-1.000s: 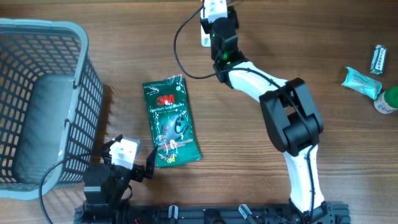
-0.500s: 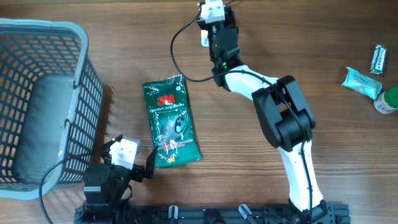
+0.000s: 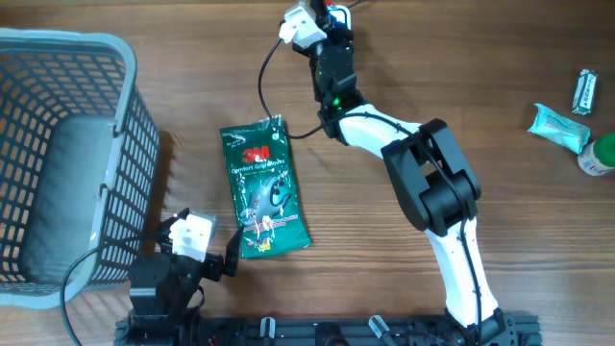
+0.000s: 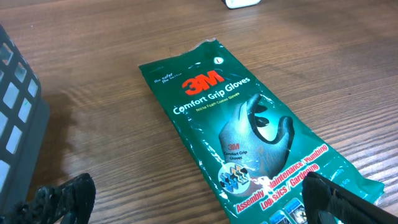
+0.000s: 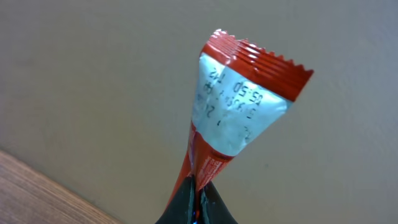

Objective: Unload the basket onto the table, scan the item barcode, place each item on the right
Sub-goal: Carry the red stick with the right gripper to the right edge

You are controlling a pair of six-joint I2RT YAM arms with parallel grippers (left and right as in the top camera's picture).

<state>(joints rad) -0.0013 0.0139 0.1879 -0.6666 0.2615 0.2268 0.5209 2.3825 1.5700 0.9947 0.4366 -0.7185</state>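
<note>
Pinched upright between my right gripper's [image 5: 198, 186] shut fingers is a red wrapper [image 5: 239, 102] with a crimped top and a silvery panel of printed digits, set against a plain beige wall. No barcode shows on it. In the overhead view that gripper [image 3: 333, 13] is stretched to the table's far edge, and the wrapper is hidden there. A green 3M glove packet [image 3: 264, 187] lies flat mid-table. My left gripper [image 3: 200, 242] rests open at the packet's near end; its right finger [image 4: 339, 199] hangs over the packet's [image 4: 249, 130] lower corner.
A grey mesh basket [image 3: 125, 58] fills the left side. At the far right lie a teal packet [image 3: 557, 125], a small silver bar [image 3: 584, 91] and a green bottle [image 3: 601, 154]. A white object [image 4: 242, 3] peeks in at the top of the left wrist view.
The right wrist has swung to the left along the far edge, and its white camera now sits further left. The left arm and the green packet have not moved.
</note>
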